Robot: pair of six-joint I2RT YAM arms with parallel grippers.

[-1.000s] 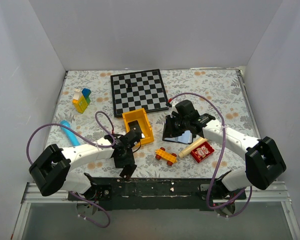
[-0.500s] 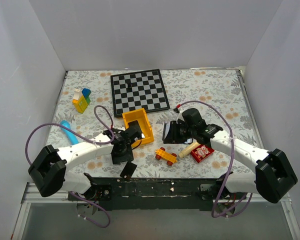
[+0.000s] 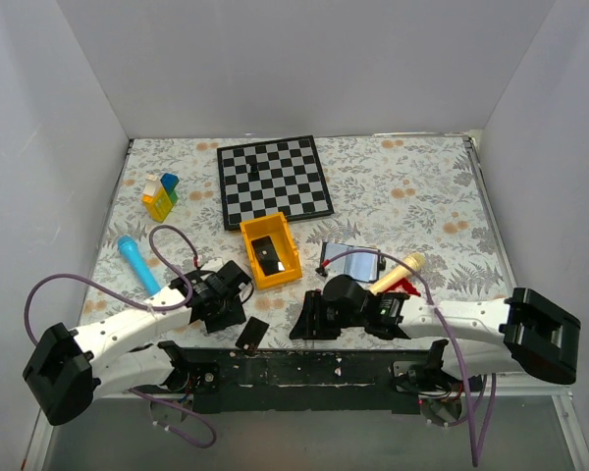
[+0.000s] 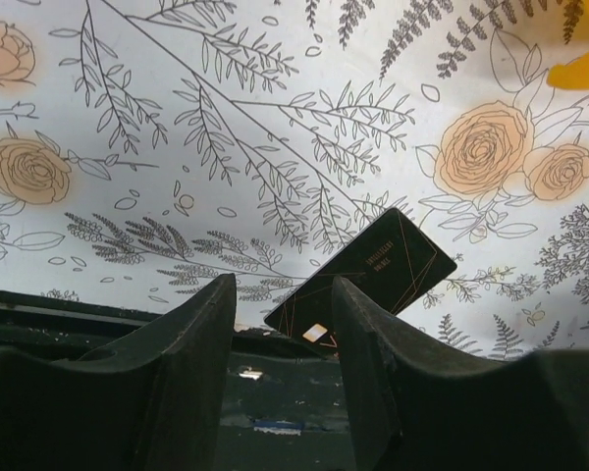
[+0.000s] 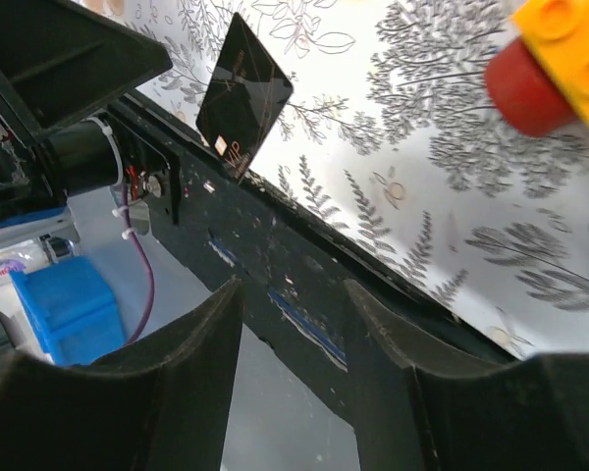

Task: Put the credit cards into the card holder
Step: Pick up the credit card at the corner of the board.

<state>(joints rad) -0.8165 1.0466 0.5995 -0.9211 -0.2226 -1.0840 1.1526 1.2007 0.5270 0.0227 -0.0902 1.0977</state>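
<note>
White floral counter point(image 3: 422, 186), with the card holder point(image 3: 351, 261) lying open right of centre. Left pincer point(image 4: 283, 294) and right pincer point(image 5: 294, 294) both gape, empty. One black credit card point(image 4: 363, 275) sits on the near edge, corner overhanging, just ahead of the left pincer. Looks thin, stiff, slick, so I'd pinch that overhang.

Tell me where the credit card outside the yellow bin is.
Top view: the credit card lies at the near edge of the table, partly over it, between the left hand and the right hand, just in front of the yellow bin.
</note>
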